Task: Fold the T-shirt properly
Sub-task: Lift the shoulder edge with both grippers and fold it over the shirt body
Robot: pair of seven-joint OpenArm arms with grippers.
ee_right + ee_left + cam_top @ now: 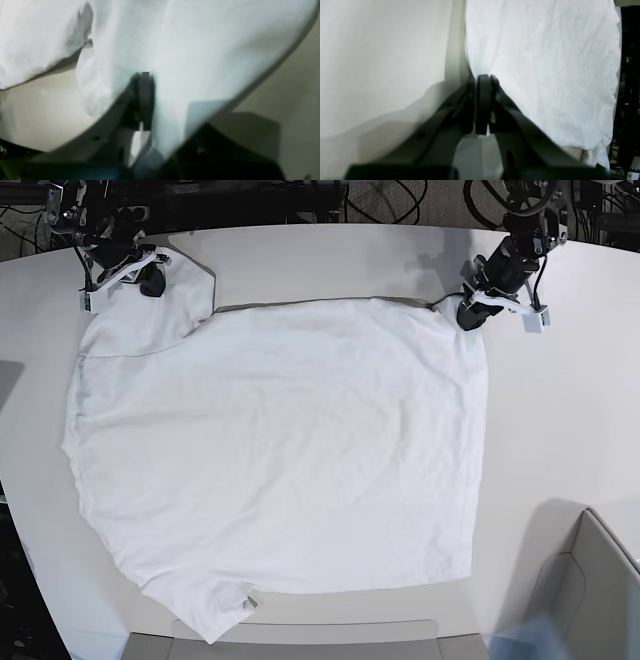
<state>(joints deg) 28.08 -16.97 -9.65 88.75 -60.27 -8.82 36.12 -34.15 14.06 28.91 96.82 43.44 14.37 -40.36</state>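
Observation:
The white T-shirt [280, 440] lies spread across the off-white table [570, 420], wrinkled, with a small grey tag [247, 603] near the front edge. My left gripper [468, 320] is shut on the shirt's far right corner. In the left wrist view the left gripper [485, 76] pinches the shirt's edge [545, 62] well above the table. My right gripper [152, 284] is shut on the far left corner. In the right wrist view the right gripper [144, 74] holds the cloth [200, 50], which drapes over one finger and hangs slightly raised.
A grey box [600, 580] stands at the front right corner. Dark cables and gear [330, 195] run behind the table's far edge. Bare tabletop [382, 50] lies beside the left gripper. The dark table edge [627, 75] shows past the shirt.

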